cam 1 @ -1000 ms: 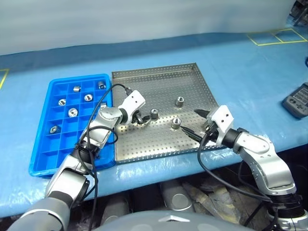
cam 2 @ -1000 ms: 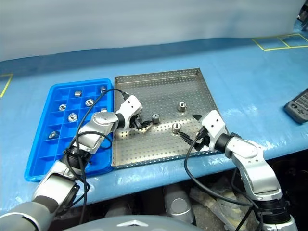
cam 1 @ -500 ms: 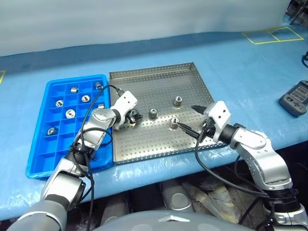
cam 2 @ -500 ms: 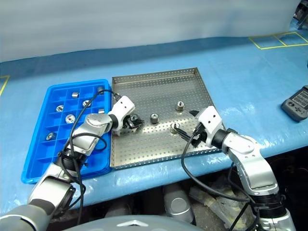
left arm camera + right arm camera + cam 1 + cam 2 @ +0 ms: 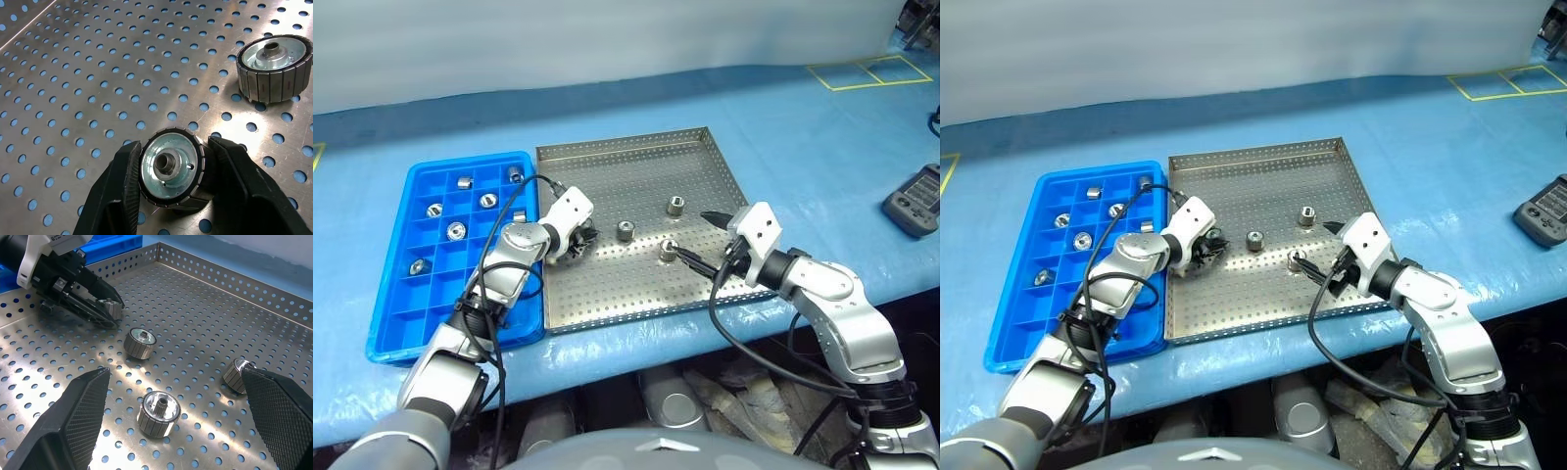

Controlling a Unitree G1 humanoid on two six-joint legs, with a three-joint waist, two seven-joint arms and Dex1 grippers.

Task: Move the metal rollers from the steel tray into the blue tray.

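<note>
Probably stiff, smooth, slippery: pinched across ribbed sides by left gripper (image 5: pixel 171 171), roller (image 5: pixel 170 169) seated; right gripper (image 5: pixel 171 423) agape, roller (image 5: pixel 158 413) at twelve o'clock.

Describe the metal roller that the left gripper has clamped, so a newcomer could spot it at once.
Find the large perforated steel tray beside the bright blue compartment tray. Near the steel tray's left edge, the left gripper is shut on one small silver roller. The other three rollers on that tray lie free, untouched.
</note>
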